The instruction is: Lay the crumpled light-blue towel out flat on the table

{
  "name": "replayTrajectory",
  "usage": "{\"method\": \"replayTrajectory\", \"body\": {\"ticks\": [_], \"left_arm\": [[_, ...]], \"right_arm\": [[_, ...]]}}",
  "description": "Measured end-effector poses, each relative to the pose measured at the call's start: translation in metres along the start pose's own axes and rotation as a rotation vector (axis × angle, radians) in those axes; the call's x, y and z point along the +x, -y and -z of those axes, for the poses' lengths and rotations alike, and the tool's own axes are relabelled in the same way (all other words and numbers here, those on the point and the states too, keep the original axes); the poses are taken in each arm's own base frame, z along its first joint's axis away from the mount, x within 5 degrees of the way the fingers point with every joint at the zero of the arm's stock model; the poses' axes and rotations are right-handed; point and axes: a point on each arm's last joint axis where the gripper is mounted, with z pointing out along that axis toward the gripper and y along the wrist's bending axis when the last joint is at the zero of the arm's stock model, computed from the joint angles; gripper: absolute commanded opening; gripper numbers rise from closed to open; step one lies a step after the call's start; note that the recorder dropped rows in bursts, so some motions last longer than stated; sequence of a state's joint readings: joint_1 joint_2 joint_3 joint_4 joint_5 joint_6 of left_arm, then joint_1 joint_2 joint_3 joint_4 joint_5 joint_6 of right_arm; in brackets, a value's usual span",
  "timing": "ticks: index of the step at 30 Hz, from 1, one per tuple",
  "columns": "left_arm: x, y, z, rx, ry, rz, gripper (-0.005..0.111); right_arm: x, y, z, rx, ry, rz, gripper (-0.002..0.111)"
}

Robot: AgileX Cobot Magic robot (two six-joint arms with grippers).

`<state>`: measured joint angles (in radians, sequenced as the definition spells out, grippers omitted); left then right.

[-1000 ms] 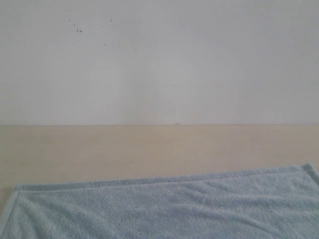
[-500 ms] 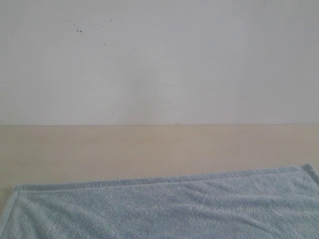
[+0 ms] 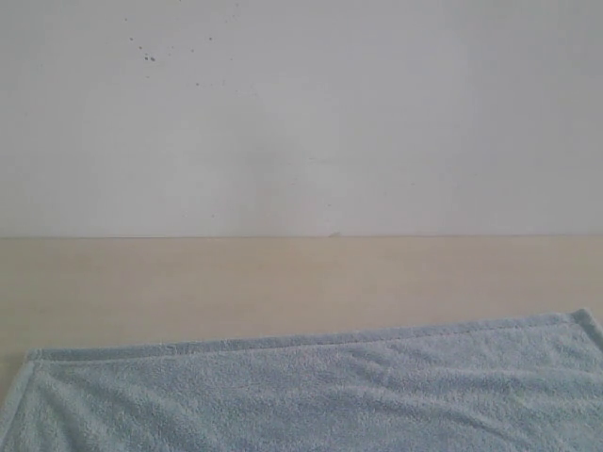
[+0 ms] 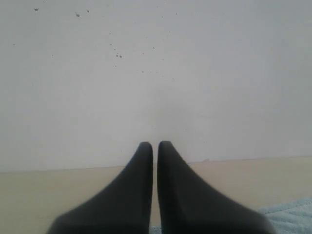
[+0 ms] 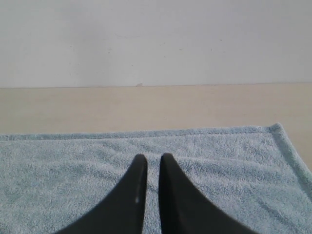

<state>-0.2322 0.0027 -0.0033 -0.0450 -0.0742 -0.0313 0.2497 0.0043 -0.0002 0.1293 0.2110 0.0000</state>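
Note:
The light-blue towel (image 3: 311, 391) lies spread out on the beige table (image 3: 283, 282), its far hemmed edge straight, with only shallow ripples in the pile. Neither gripper shows in the exterior view. My left gripper (image 4: 155, 144) is shut with nothing between its black fingers; it hangs above bare table (image 4: 48, 195), and a corner of the towel (image 4: 292, 214) shows beside it. My right gripper (image 5: 153, 156) hovers over the towel (image 5: 219, 161), its jaws drawn together to a thin slit and holding nothing; the towel's hemmed corner lies off to one side.
A plain white wall (image 3: 301, 113) with a few dark specks rises behind the table's far edge. A strip of bare table (image 5: 146, 107) runs between the towel's far hem and the wall.

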Motion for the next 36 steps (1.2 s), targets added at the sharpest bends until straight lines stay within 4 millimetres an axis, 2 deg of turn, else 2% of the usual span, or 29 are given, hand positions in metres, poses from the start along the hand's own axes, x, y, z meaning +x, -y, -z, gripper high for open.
{"method": "replayTrajectory", "body": {"ticks": [36], "left_arm": [[0.0, 0.0, 0.0, 0.0, 0.0, -0.031, 0.004]], "right_arm": [[0.0, 0.0, 0.0, 0.0, 0.0, 0.0, 0.009]]}}
